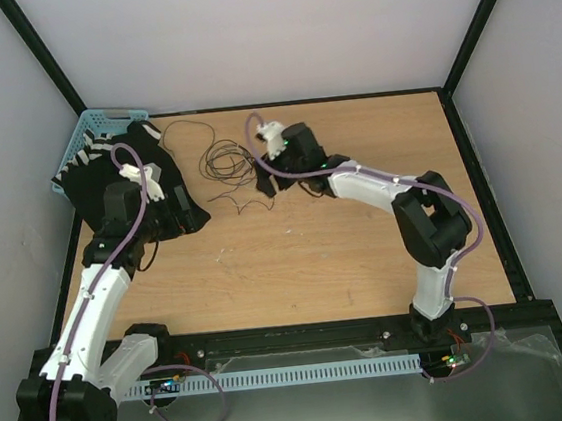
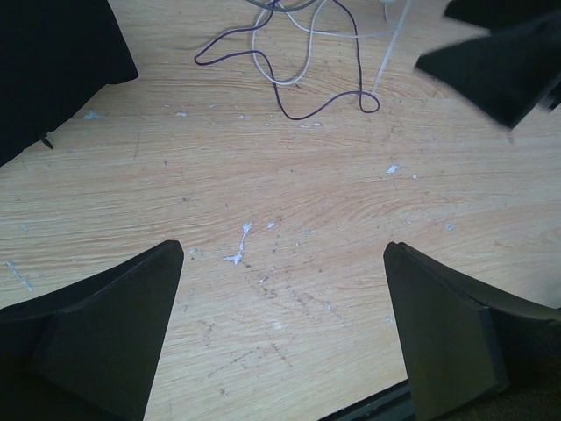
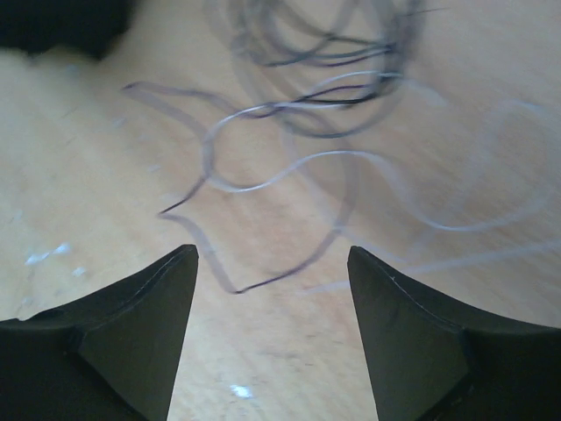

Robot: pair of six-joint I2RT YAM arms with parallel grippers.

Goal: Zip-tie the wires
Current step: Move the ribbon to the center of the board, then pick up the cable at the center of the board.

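Dark wires (image 1: pixel 226 162) lay tangled on wooden table (image 1: pixel 366 252), far centre, just ahead of right gripper (image 3: pixel 272 263). Likely light, limp, springy, so best gathered at coiled bunch. Right gripper and left gripper (image 2: pixel 282 263) spread wide, empty.

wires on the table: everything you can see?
The wires are several hair-thin, dark, flexible strands; a few look paler in the wrist views. They lie loose on the wooden table, mostly wound into a rough coil with stray loops and free ends trailing outward. Nothing binds them. The right gripper is open just short of the coil, and one kinked strand reaches into its gap without touching it. The left gripper is open and farther off.
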